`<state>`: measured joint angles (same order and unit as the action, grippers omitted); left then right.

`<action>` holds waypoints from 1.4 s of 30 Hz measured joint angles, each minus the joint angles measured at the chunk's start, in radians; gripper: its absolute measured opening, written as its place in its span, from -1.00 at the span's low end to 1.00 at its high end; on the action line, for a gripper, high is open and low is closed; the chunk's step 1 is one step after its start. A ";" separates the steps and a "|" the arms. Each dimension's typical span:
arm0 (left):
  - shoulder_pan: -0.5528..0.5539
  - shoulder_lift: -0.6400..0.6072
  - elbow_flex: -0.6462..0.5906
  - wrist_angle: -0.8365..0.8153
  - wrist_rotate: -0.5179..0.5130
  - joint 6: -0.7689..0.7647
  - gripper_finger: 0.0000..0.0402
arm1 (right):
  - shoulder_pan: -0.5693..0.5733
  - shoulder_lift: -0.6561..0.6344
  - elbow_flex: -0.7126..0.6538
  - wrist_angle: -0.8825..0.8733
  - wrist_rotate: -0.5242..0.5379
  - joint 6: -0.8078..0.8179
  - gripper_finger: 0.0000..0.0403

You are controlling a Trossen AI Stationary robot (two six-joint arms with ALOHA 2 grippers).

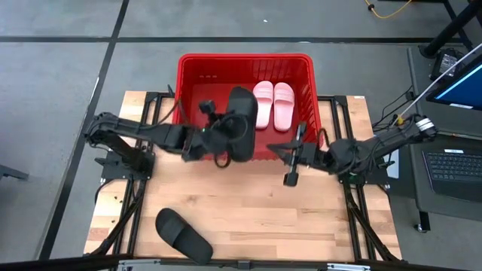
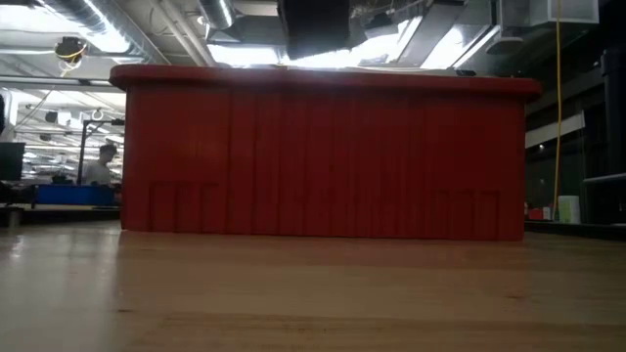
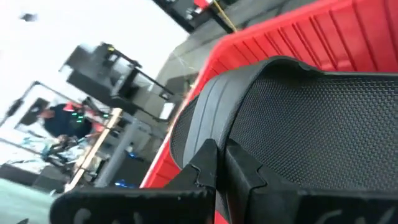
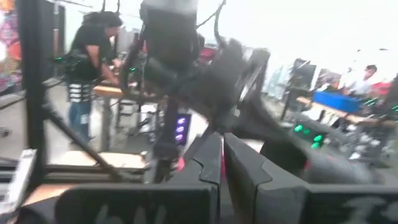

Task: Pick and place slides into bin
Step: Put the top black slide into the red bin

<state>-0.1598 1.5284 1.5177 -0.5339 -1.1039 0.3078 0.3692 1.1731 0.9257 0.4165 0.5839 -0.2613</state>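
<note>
The red bin (image 1: 245, 64) stands at the table's far middle; it fills the low view (image 2: 323, 156). The light pink pair (image 1: 273, 104) lies side by side on the bin's floor at its right. My left gripper (image 1: 220, 134) is shut on a black slide (image 1: 241, 124) held over the bin's near wall; the slide also shows above the rim in the low view (image 2: 313, 24). The second black slide (image 1: 183, 235) lies flat on the table near its front left. My right gripper (image 1: 280, 154) is shut and empty, just in front of the bin's near right corner. My left gripper pinches the black slide at its edge (image 3: 217, 146) between its two fingers, coming level from the table's left. The fingers themselves hide the exact spot. The slide is lifted clear, above the bin's near rim, with its textured face (image 3: 311, 137) turned toward the wrist camera.
The bin's near wall and thick rim (image 1: 248, 156) lie below the held slide. Bare wooden table (image 1: 286, 218) lies between the bin and the front edge. A laptop (image 1: 456, 169) sits off the table's right. People stand in the room behind.
</note>
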 joint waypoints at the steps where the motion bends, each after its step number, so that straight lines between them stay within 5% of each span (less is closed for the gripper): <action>1: 0.029 0.000 0.000 0.000 0.041 0.016 -0.98 | -0.015 -0.012 0.000 0.002 0.000 -0.010 -0.90; 10: 0.262 0.000 0.000 0.028 0.239 0.161 -0.98 | -0.168 -0.078 0.000 -0.144 -0.115 -0.051 -0.90; 28: 0.541 0.032 -0.008 0.097 0.560 0.313 -0.98 | -0.307 -0.171 0.000 -0.323 -0.143 -0.030 -0.97; 42: 0.613 0.207 -0.009 0.107 0.580 0.370 -0.98 | -0.308 -0.170 0.000 -0.429 -0.140 -0.003 -0.94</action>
<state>0.4536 1.7350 1.5085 -0.4267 -0.5235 0.6776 0.0608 1.0035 0.9260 -0.0126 0.4438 -0.2641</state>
